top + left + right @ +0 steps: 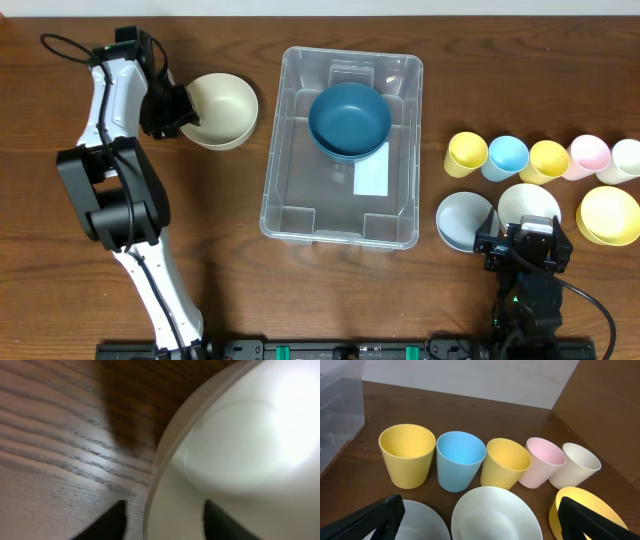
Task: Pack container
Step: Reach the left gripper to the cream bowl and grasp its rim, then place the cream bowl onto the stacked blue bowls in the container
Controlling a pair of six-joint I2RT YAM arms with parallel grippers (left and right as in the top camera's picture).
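L claw [185, 112] straddles cream bowl [222, 110] rim, jaws apart, not pinched yet; container [300, 200] sits right of it in overhead frame, long axis top-bottom. R claw [479, 502] open, empty.

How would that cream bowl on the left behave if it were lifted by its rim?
The cream bowl is probably stiff: its rim looks thick and moulded. Its glossy inside may slip in the left gripper, which straddles the rim. Held by one edge, it would likely tilt.
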